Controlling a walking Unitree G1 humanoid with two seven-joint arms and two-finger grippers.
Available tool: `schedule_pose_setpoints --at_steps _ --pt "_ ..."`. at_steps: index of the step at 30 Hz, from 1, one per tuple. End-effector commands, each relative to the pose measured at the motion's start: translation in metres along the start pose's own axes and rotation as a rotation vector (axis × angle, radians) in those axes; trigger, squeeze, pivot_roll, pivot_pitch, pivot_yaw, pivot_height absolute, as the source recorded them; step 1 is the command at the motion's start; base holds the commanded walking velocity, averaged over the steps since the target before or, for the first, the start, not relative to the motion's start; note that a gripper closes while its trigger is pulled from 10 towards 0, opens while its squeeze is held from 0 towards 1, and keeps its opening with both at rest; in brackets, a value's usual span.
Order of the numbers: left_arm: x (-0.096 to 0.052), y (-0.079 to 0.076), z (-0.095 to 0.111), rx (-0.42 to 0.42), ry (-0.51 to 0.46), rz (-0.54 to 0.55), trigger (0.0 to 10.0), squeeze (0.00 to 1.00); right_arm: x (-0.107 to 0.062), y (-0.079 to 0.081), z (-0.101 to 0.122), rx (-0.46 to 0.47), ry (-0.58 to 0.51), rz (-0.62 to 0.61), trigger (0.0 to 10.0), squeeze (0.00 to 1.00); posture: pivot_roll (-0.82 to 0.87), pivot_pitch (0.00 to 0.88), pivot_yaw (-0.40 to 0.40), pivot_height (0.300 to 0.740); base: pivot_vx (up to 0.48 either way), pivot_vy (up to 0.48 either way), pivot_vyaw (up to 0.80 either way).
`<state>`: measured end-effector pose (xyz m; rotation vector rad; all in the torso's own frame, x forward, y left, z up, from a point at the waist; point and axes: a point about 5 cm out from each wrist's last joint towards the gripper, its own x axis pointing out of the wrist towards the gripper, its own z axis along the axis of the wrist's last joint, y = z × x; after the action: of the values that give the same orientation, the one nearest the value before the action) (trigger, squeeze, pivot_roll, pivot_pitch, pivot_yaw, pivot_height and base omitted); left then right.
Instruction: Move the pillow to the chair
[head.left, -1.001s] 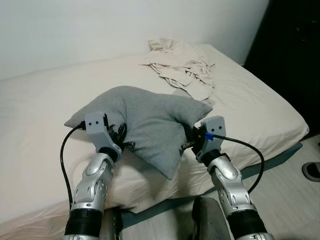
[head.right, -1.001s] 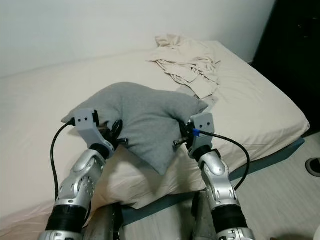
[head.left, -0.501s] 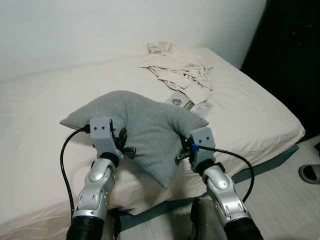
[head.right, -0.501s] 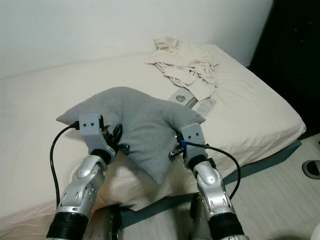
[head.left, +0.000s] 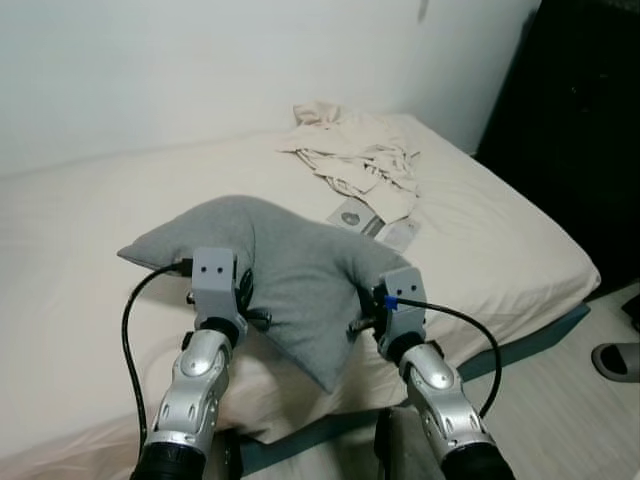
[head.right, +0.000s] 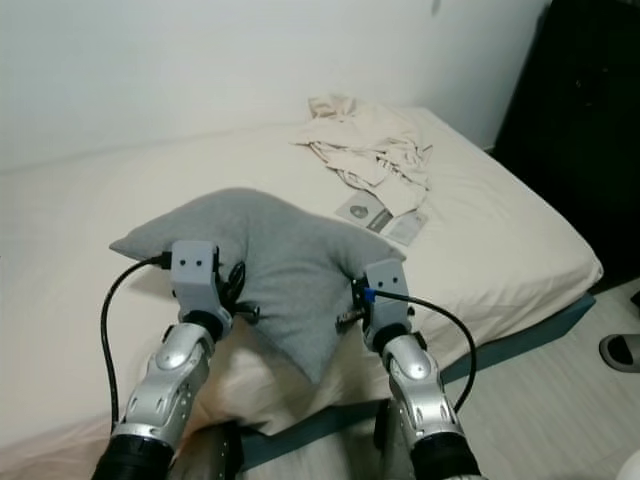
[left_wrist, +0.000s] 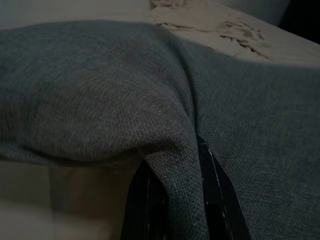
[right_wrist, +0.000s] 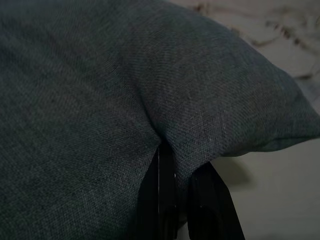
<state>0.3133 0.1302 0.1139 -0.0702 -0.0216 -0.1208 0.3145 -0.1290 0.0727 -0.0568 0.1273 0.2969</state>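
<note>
2 hands (head.left: 245, 300) (head.left: 365, 318) pinching grey pillow (head.left: 290, 265)

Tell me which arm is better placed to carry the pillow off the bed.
Neither alone: both. The left end effector and the right end effector each pinch a fold of the grey pillow, one on each side, holding it above the bed.

Pillow (head.left: 290, 270) fabric hides each gripper's fingertips; a sandal (head.left: 614, 358) is cut off.
</note>
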Motion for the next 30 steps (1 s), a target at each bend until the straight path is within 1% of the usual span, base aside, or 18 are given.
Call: schedule_pose_setpoints --at_steps 1,5,10,11,13,15,18,21,23,25,30 --pt "-0.003 0.009 0.002 0.038 -0.030 0.026 10.0 0.00 0.000 -0.005 -0.001 0.016 0.005 -0.033 10.0 0.00 0.03 0.041 -0.001 0.616 0.000 0.000 0.00" --pt "-0.004 0.009 0.000 0.043 -0.020 0.031 10.0 0.00 -0.002 -0.004 -0.003 0.016 0.007 -0.037 10.0 0.00 0.03 0.038 0.002 0.616 0.000 0.000 0.00" --pt "-0.005 0.009 -0.002 0.040 -0.018 0.031 10.0 0.00 -0.002 -0.004 -0.001 0.030 -0.016 -0.044 10.0 0.00 0.03 0.031 0.001 0.616 0.000 0.000 0.00" --pt "-0.004 0.009 -0.002 0.038 -0.016 0.034 10.0 0.00 -0.002 -0.004 -0.001 0.044 -0.005 -0.027 10.0 0.00 0.03 0.033 -0.002 0.616 0.000 0.000 0.00" --pt "-0.004 0.009 -0.002 0.036 -0.016 0.036 10.0 0.00 -0.002 -0.003 0.002 0.079 -0.021 0.002 10.0 0.00 0.03 0.037 -0.005 0.616 0.000 0.000 0.00" --pt "-0.004 0.009 -0.002 0.036 -0.016 0.037 10.0 0.00 -0.002 -0.003 0.002 0.086 -0.025 0.006 10.0 0.00 0.03 0.037 -0.005 0.616 0.000 0.000 0.00" --pt "-0.006 0.009 -0.004 0.038 -0.009 0.041 10.0 0.00 -0.003 -0.004 0.001 0.100 -0.012 0.006 10.0 0.00 0.03 0.049 -0.014 0.631 0.000 0.000 0.00" --pt "-0.011 0.009 -0.007 0.036 0.001 0.039 10.0 0.00 -0.005 -0.004 -0.003 0.076 0.003 -0.004 10.0 0.00 0.04 0.065 -0.010 0.646 0.000 0.000 0.00" --pt "-0.012 0.008 -0.008 0.038 0.004 0.037 10.0 0.00 -0.006 -0.004 -0.004 0.072 0.000 -0.007 10.0 0.00 0.04 0.065 -0.010 0.646 0.000 0.000 0.00" --pt "-0.016 0.008 -0.011 0.044 0.016 0.029 10.0 0.00 -0.009 -0.002 -0.011 0.071 0.022 -0.017 10.0 0.00 0.04 0.071 -0.004 0.646 0.000 0.000 0.00" --pt "-0.018 0.009 -0.012 0.042 0.020 0.034 10.0 0.00 -0.010 0.002 -0.014 0.074 0.036 -0.001 10.0 0.00 0.04 0.073 -0.016 0.646 0.000 0.000 0.00"
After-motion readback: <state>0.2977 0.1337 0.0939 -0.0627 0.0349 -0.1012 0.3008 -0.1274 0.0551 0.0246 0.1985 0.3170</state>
